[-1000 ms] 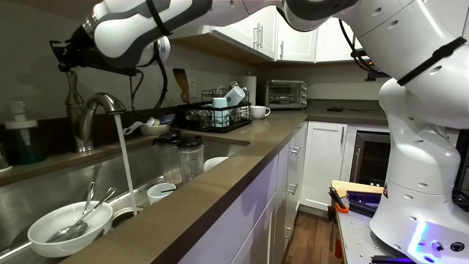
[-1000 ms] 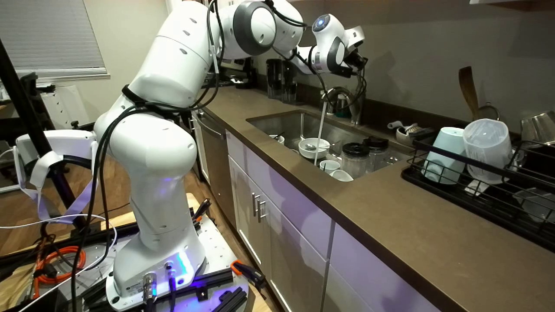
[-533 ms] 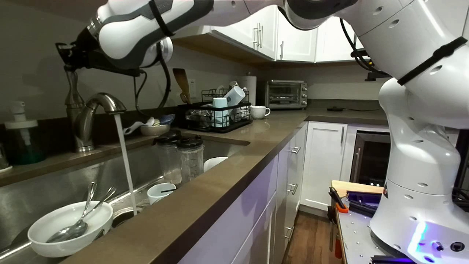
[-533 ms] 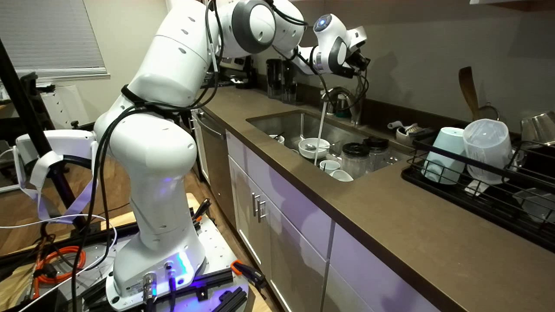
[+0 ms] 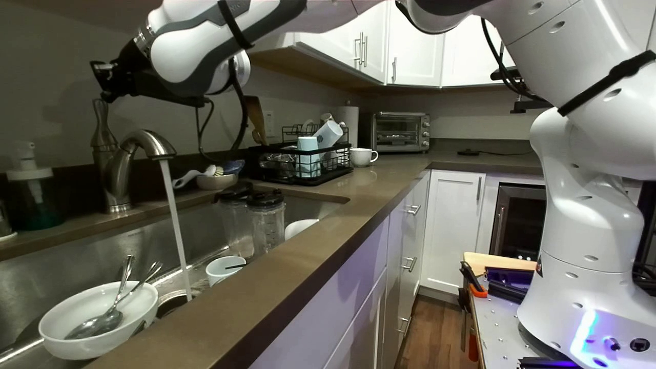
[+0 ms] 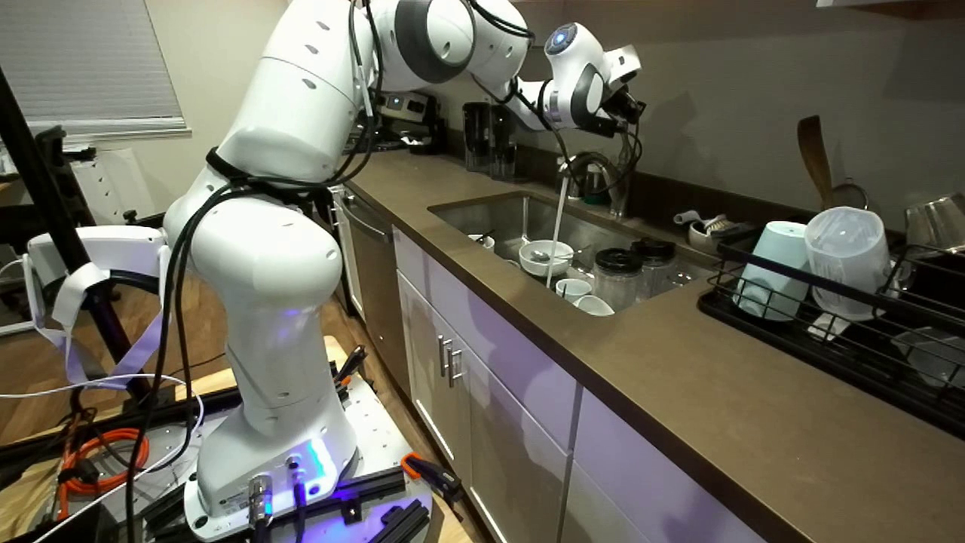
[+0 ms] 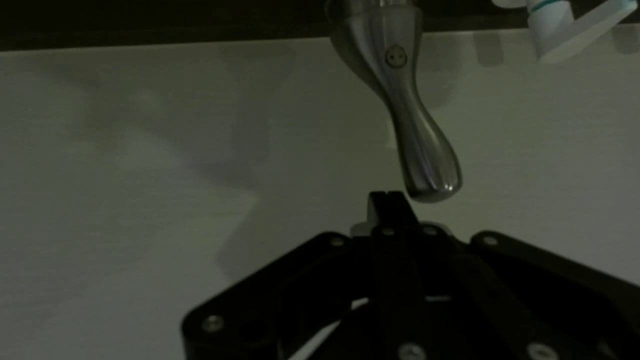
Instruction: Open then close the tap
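The tap is brushed steel with an arched spout, and water runs from it into the sink in both exterior views; the tap also shows in an exterior view. Its handle stands upright on top of the base. My gripper is at the handle's top end, level with or just above it. In the wrist view the handle points towards my gripper, whose fingertips meet with nothing between them. They are just beside the handle's rounded end; I cannot tell whether they touch it.
The sink holds a white bowl with spoons, cups and lidded jars. A soap bottle stands beside the tap. A dish rack stands further along the counter. The wall is behind the handle.
My gripper has moved a little to the right in both exterior views. The handle looks unmoved and the water runs in all frames.
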You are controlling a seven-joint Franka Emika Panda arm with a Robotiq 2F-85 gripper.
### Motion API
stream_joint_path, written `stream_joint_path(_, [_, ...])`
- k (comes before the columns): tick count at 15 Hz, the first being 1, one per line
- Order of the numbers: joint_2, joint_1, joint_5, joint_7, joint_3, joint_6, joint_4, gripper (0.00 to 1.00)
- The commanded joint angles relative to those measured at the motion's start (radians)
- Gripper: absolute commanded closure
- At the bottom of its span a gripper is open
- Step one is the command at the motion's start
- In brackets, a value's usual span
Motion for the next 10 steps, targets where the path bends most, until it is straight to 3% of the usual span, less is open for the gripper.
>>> stream_joint_path(1, [-0.040,-0.018,0.004,-0.019,0.035,0.043,-0.050,0.98])
stream_joint_path(10, [-0.027,-0.082,0.003,-0.041,0.138,0.019,-0.022,0.98])
